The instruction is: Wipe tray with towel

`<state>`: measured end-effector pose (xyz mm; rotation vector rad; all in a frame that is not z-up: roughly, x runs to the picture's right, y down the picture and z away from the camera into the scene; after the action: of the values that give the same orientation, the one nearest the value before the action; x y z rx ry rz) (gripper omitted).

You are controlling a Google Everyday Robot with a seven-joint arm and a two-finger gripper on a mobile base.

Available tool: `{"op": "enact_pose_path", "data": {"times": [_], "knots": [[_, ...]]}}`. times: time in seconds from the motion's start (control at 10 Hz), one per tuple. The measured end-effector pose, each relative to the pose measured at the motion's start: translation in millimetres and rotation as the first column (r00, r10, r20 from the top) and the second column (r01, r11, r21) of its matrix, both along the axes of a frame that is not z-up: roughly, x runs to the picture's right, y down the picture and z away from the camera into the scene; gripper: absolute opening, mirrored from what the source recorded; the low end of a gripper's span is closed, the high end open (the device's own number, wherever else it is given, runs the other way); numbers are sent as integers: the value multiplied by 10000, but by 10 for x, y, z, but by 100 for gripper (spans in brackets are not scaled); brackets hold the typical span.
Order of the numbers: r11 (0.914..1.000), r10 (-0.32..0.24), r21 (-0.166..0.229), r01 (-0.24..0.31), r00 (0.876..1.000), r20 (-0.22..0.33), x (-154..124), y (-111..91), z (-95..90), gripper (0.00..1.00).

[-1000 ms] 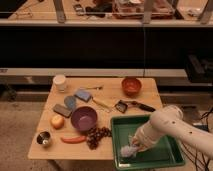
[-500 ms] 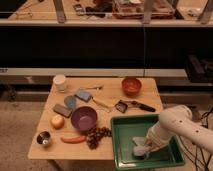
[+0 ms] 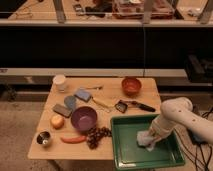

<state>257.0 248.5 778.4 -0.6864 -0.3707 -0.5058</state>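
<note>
**A:** Wide shot first. The wooden tabletop [image 3: 107, 84] stretches away from the end effector [image 3: 151, 134], crowded with bowls, fruit and utensils, and all of it is well apart from the action.

**B:** The green tray [image 3: 125, 156] lies directly beneath the end effector, at the tabletop's near corner.

**A:** The white arm [image 3: 175, 112] bends down into it, so the end effector sits low over the tray floor, closer to the arm-side rim.

**B:** And the pale towel [image 3: 144, 141] is bunched right under the end effector, touching the tray floor. Is it gripped?

**A:** Yes. The end effector is sunk into the cloth and has hold of the towel, though how far open it is doesn't show.

**B:** Progress, then?

**A:** I'd call it mid-wipe, since towel and tray are in contact. A broad patch of floor on the far side from the arm lies bare of the cloth. Whether that's been covered I can't say, so I'd guess strokes remain.
</note>
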Motion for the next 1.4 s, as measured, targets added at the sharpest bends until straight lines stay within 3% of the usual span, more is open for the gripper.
{"op": "enact_pose_path", "data": {"times": [0.2, 0.4, 0.6, 0.8, 1.1, 1.4], "knots": [[9998, -78, 176, 72, 9995, 321, -221, -160, 46, 0], [9993, -215, 314, 187, 9958, 889, -607, -165, -23, 0], [9986, -495, 250, 462, 9867, 1548, -909, -13, -156, 0], [9973, -740, 161, 722, 9770, 1998, -1001, 190, -331, 0], [9961, -869, -14, 885, 9806, 1757, -848, 317, -420, 0], [9979, -620, -149, 632, 9958, 678, -179, 211, -327, 0]]}}
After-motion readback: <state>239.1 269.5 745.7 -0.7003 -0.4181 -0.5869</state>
